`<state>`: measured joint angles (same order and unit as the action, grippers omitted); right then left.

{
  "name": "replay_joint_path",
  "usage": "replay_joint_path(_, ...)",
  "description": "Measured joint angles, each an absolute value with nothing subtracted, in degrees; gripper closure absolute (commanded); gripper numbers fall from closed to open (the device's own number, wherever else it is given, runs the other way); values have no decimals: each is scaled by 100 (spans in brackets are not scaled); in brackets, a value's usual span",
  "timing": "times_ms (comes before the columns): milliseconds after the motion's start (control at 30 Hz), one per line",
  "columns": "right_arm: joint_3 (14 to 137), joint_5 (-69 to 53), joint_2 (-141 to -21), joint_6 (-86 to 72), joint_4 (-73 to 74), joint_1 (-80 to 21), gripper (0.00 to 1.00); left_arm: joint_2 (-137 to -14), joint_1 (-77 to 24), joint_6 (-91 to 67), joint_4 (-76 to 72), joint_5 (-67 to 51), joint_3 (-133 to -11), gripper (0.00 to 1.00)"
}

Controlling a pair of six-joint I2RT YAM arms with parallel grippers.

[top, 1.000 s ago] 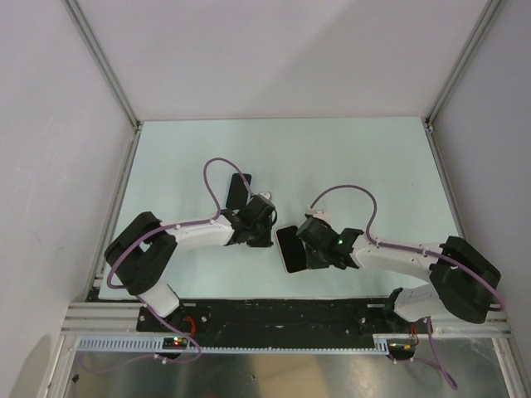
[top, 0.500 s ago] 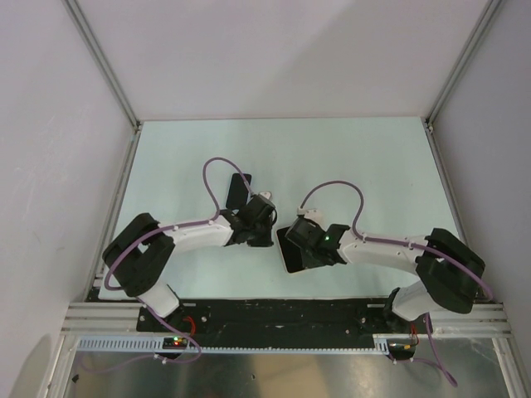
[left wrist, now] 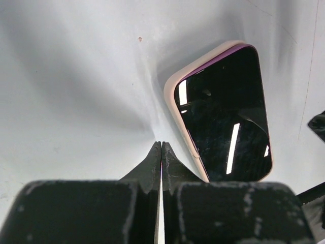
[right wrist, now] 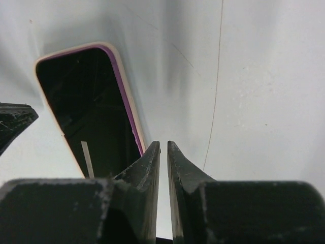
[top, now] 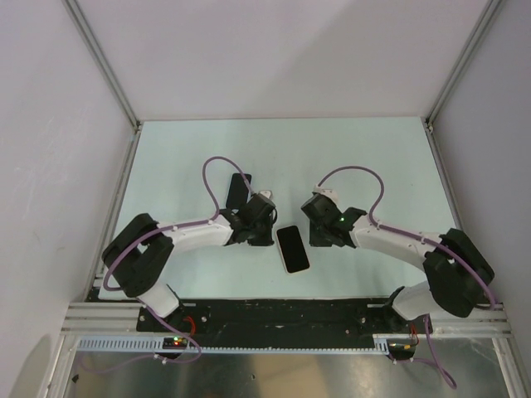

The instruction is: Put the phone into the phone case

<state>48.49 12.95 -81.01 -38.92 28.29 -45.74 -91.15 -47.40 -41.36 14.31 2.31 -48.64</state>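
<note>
**Q:** Where is the phone lying?
**A:** The phone (top: 293, 249) is lying flat, glossy face up, on the table (top: 373, 166). It is resting between the two grippers, towards the near edge.

**Q:** And the case?
**A:** The case (top: 237, 189) is lying under the phone, its pale pink rim showing around it. The phone is sitting in it, not yet fully seated, with the left gripper (left wrist: 161, 145) standing beside them.

**Q:** How are the fingers standing?
**A:** The left gripper's fingers are pressing together on nothing, their tips just beside the phone's long edge. The right gripper (right wrist: 162, 145) is standing on the phone's other side. It is showing a narrow gap between its fingers and gripping nothing.
</note>
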Motion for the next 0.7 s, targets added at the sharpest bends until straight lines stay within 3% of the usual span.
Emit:
replay_joint_path(367, 4847, 1232, -8700, -3946, 2770, -5142, 86, -9544, -4740, -4086, 1435, 174, -5116, 100)
replay_joint_path(700, 4746, 1487, -8549, -4252, 2971, -5771, 85, -9837, -4733, -3854, 1649, 169, -5494, 100)
